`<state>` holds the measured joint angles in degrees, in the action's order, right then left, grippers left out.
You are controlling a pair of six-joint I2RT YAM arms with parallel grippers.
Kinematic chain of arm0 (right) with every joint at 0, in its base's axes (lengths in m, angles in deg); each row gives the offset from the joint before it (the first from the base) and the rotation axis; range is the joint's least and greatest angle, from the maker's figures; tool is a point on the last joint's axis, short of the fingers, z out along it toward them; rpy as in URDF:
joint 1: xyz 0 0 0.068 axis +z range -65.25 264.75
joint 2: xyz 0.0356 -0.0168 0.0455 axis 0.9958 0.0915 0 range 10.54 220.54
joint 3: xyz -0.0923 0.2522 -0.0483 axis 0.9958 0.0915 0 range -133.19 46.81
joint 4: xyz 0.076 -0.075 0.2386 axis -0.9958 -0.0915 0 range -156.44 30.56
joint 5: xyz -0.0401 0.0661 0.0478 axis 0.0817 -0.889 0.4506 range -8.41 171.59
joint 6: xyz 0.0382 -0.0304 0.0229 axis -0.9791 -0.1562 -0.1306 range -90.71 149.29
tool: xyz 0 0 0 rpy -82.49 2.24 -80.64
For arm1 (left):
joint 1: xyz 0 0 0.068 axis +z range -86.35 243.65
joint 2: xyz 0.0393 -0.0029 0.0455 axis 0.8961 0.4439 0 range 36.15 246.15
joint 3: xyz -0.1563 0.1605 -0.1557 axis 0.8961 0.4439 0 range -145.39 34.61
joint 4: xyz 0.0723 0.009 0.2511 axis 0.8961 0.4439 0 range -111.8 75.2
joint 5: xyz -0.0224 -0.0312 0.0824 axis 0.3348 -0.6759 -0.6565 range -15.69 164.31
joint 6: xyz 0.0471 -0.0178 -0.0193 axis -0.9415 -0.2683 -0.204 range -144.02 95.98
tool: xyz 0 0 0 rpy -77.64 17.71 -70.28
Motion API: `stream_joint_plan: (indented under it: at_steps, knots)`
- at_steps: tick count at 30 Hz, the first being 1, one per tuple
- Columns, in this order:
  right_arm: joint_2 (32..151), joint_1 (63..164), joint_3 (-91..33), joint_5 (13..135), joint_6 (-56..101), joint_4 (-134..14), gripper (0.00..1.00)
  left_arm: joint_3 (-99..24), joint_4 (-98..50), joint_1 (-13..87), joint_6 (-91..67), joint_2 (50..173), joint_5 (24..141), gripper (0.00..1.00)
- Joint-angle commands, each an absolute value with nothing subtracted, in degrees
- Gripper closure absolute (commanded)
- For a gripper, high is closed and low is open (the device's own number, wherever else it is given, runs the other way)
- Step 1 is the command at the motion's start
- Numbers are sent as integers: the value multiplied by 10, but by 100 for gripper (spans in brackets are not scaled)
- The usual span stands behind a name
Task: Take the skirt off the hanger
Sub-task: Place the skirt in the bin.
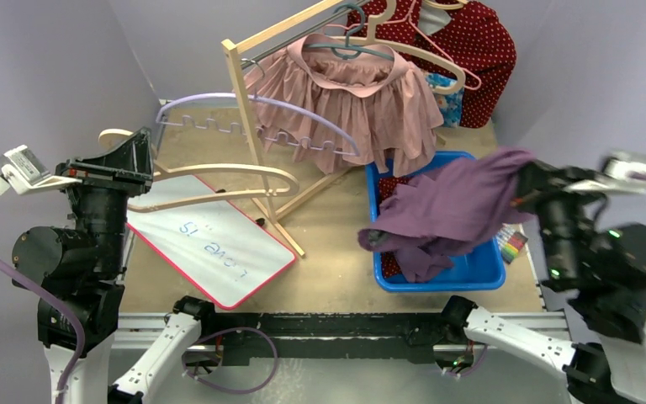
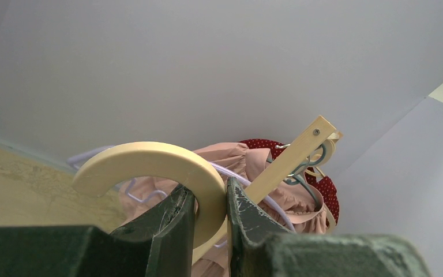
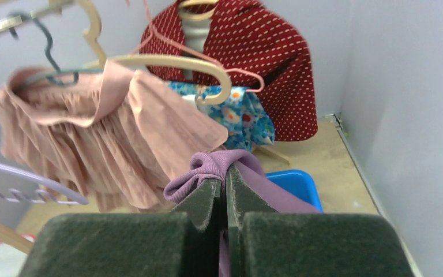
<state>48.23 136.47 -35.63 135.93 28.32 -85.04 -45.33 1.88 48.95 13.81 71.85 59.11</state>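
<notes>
The purple skirt (image 1: 458,209) hangs bunched from the right gripper (image 1: 526,189), whose fingers are pressed together on a fold of its cloth. In the right wrist view the fabric (image 3: 214,164) bulges just above the pinched fingertips. The rest of the skirt trails away from this gripper toward the left arm's side and droops over the blue bin (image 1: 437,284) below it, its lowest folds inside the bin.

The wooden hanger (image 1: 219,172) is bare and well apart from the skirt. The left gripper (image 1: 139,164) is clamped on it near the hook. In the left wrist view the curved hook (image 2: 150,157) arches over the fingers (image 2: 176,214), which squeeze the neck between them. The hanger's arms reach out from this gripper toward the rack (image 1: 248,126).

Under the left gripper and a little toward the right arm, a whiteboard (image 1: 210,244) lies flat on the table (image 1: 328,244). Beyond both grippers, a pink skirt (image 1: 362,109) hangs on the rack, with a lavender hanger (image 1: 261,105) beside it and a red dotted garment (image 1: 471,42) behind.
</notes>
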Motion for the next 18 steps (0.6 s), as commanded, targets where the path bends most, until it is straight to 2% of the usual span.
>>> stream_joint_plan:
  at_steps: [1, 5, 10, 14, 18]
  knots:
    - [441, 1367, -355, 1375, 213, -861, 100, -460, -15, 487, 133, 719, 603, 100]
    - [487, 1368, -282, 1304, 142, -848, 100, -453, -17, 487, 146, 718, 605, 100]
    - [594, 1360, -227, 1291, 92, -817, 100, -452, -13, 488, 158, 723, 617, 100]
    - [613, 1319, -226, 1238, 116, -774, 100, -452, -6, 487, 159, 723, 619, 100]
    - [594, 1287, -214, 1243, 83, -800, 100, -450, -3, 488, 159, 716, 625, 100]
